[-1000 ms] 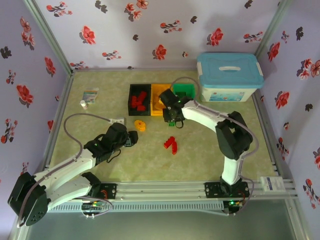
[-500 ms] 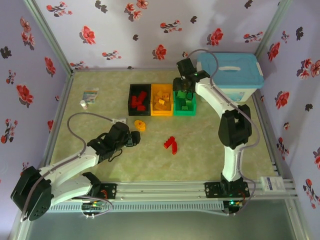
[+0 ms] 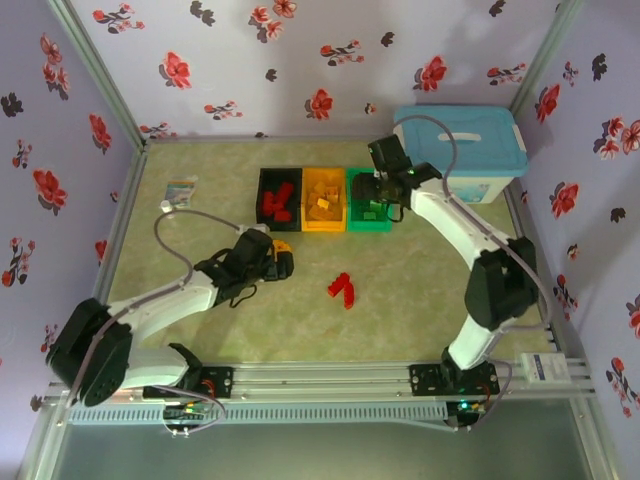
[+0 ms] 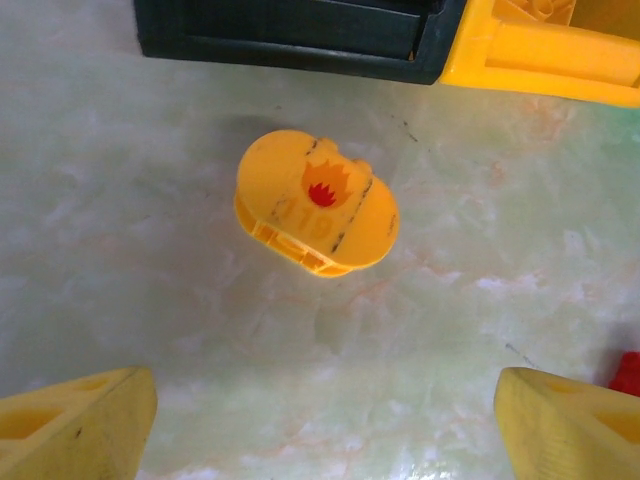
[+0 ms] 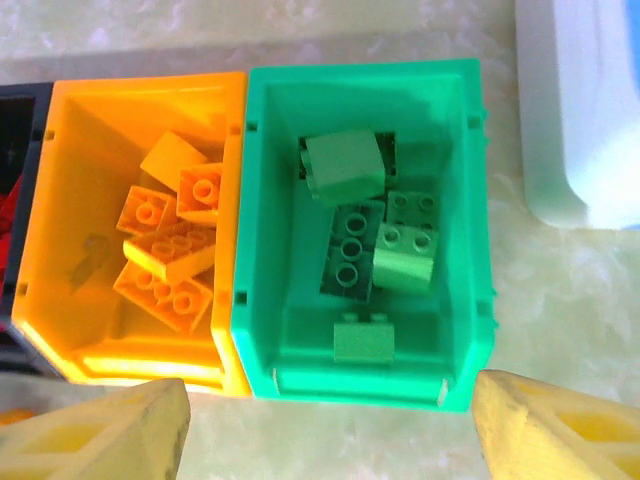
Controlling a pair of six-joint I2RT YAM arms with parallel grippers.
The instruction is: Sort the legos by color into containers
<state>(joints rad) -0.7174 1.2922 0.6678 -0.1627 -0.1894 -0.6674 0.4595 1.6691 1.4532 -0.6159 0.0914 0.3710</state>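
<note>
Three joined containers stand in a row: black (image 3: 262, 222), orange (image 3: 323, 227), green (image 3: 368, 228). Red legos (image 3: 277, 203) lie in the black one, orange legos (image 5: 165, 255) in the orange bin (image 5: 90, 120), and several green legos (image 5: 362, 220) in the green bin (image 5: 465, 200). A small cluster of red legos (image 3: 342, 288) rests on the table. My right gripper (image 5: 330, 435) hovers open over the green bin's near edge, with nothing between its fingers. The left gripper (image 4: 325, 430) is open just short of the oval orange lego (image 4: 318, 200).
A white box with a light-blue lid (image 3: 460, 155) stands right of the green bin, close to my right arm. A small bottle (image 3: 168, 208) and a packet (image 3: 181, 188) lie at the far left. The black bin's front wall (image 4: 290, 30) is just beyond the oval orange lego.
My right gripper swung from in front of the orange bin to over the green bin and opened. The left arm reached forward to the oval orange lego, its jaws widening.
</note>
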